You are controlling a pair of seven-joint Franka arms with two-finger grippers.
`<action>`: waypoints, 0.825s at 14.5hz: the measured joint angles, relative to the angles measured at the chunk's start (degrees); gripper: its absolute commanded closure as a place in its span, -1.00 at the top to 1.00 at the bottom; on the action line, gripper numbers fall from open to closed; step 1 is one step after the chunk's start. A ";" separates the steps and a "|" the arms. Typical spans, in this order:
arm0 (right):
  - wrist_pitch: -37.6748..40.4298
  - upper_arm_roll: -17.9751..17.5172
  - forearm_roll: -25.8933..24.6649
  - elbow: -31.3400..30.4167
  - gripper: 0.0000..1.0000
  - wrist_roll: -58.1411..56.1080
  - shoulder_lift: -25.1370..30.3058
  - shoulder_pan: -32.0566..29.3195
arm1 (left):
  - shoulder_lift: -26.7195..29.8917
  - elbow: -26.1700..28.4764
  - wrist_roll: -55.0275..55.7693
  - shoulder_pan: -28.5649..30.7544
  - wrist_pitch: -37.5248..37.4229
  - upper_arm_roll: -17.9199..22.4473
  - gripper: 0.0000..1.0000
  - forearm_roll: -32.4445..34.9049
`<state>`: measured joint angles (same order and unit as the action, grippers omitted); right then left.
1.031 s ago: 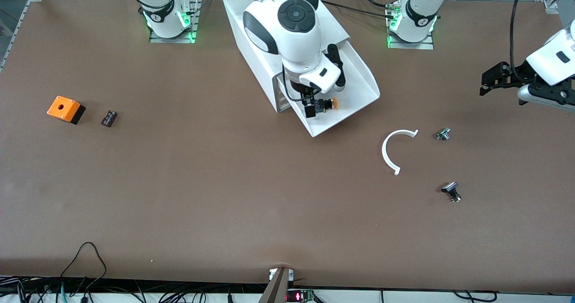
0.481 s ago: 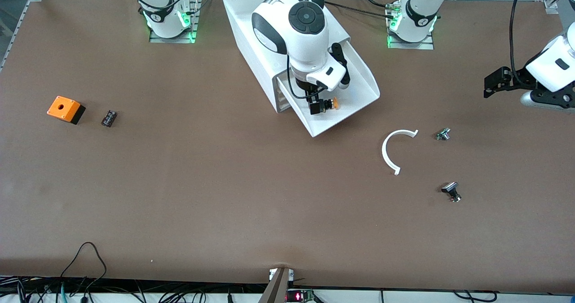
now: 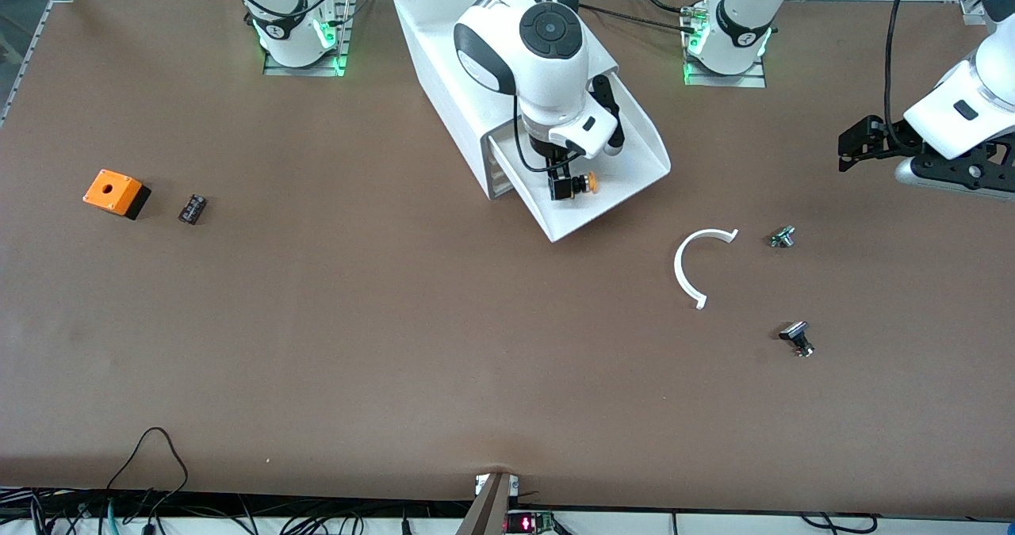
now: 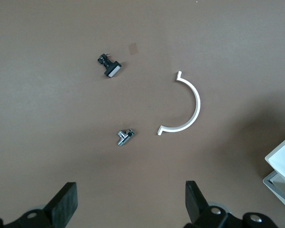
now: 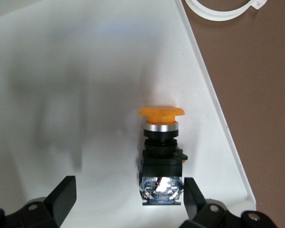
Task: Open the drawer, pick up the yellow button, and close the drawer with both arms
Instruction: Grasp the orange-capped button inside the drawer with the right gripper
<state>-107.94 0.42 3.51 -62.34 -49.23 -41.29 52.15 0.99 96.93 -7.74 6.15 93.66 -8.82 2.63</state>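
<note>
The white cabinet stands between the arms' bases with its top drawer pulled out. The button lies on its side on the drawer floor, orange cap pointing sideways across the drawer. My right gripper is down in the drawer, open. In the right wrist view the button has its black rear end between the fingers, close beside one fingertip. My left gripper hangs open and holds nothing, over bare table at the left arm's end.
A white C-shaped ring, a small silver part and a black-and-silver part lie near the left arm's end. An orange box with a hole and a small black part lie far out on my right side of the table.
My right gripper has come lower into the drawer, closer to the button. The left arm has drifted a little toward the middle of the table. Both grippers stay open.
</note>
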 measured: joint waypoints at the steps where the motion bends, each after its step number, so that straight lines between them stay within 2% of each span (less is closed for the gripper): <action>1: -0.62 0.00 0.00 0.00 1.00 0.02 -0.29 0.04 | 0.00 -0.03 0.45 0.00 0.00 -0.08 0.99 0.00; 5: -1.59 0.14 0.00 0.02 0.98 0.03 -1.55 0.04 | 0.00 -0.07 0.84 -0.02 0.00 -0.24 0.99 0.00; 6: -1.66 0.15 0.00 0.02 0.81 0.03 -1.69 0.04 | 0.00 -0.08 0.84 -0.03 0.00 -0.34 0.99 0.00; 7: -1.67 0.15 0.00 0.02 0.40 0.04 -1.73 0.04 | 0.00 -0.08 0.86 -0.04 0.00 -0.57 0.99 0.00; 8: -1.67 0.15 0.00 0.04 0.15 0.04 -1.72 0.04 | 0.00 -0.10 0.89 -0.06 0.00 -0.91 0.99 0.00; 10: -1.69 0.15 0.00 0.09 -0.08 0.04 -1.73 0.21 | 0.00 -0.14 1.02 -0.11 0.00 -1.39 0.99 0.00; 12: -1.82 0.15 0.00 0.17 -0.19 0.04 -1.72 0.59 | 0.00 -0.14 1.04 -0.12 0.00 -1.48 0.99 0.00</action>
<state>-109.75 0.56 3.51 -62.16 -49.19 -43.01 52.74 0.99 96.79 -6.70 6.04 93.66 -10.29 2.64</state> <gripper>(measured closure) 0.485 0.004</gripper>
